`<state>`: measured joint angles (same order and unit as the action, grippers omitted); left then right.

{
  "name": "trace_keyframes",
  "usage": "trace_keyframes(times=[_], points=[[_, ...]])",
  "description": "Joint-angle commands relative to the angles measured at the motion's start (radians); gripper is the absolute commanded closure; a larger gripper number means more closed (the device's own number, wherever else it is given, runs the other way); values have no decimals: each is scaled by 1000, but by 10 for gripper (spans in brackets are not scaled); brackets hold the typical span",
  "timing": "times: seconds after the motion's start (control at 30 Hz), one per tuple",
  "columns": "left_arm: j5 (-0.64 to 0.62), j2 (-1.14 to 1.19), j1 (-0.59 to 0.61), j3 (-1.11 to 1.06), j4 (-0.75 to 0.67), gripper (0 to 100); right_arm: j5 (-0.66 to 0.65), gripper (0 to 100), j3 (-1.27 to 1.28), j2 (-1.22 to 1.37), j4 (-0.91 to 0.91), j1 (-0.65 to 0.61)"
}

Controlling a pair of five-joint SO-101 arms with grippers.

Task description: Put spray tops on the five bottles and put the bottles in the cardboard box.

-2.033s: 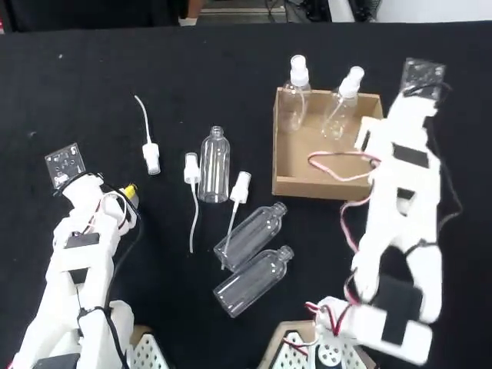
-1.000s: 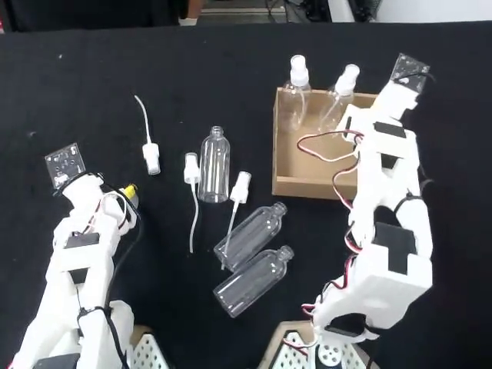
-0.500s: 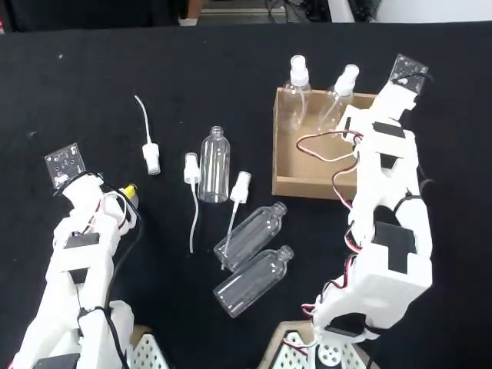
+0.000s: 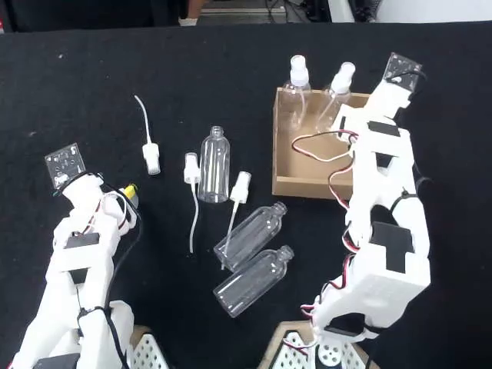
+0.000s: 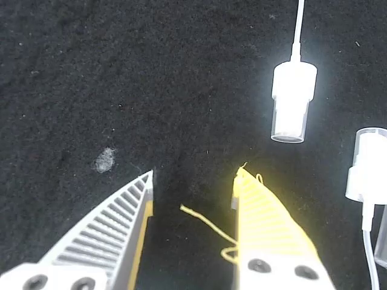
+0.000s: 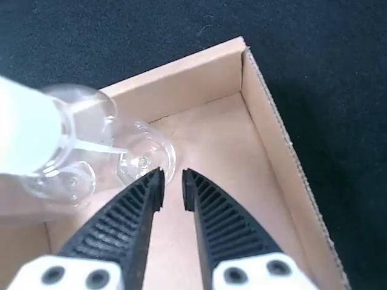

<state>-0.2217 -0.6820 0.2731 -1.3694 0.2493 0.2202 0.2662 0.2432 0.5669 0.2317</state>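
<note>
Three bottles point(image 4: 214, 164) are uncapped at centre; two capped ones point(image 4: 296, 96) stand in the box point(image 4: 304, 187). Left gripper point(image 5: 193, 181), half open and empty, is nearer the loose top point(image 4: 151, 156) at its 1 o'clock, tube pointing 12. Right gripper point(image 6: 172, 180), barely parted, empty, hangs over the box.

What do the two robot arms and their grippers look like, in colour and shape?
The left arm and the right arm are white, blocky plastic with black panels. The right arm carries red and white cables. Each wrist bears a grey square board. The left gripper has ribbed, pointed fingers, one white, one yellow; the right gripper has black ribbed ones.
</note>
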Motion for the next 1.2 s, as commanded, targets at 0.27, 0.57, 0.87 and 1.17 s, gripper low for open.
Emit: trace_keyframes(times=[0.27,0.57,0.87,1.17], points=[[11,-5,-16,12,-18,794,8,986,-51,-21,-34,-28],[11,-6,-16,12,-18,794,8,985,-53,-21,-35,-28],[11,-3,-16,12,-18,794,9,986,-53,-88,55,-23],[11,-3,-16,12,-18,794,11,985,-51,-154,97,6]])
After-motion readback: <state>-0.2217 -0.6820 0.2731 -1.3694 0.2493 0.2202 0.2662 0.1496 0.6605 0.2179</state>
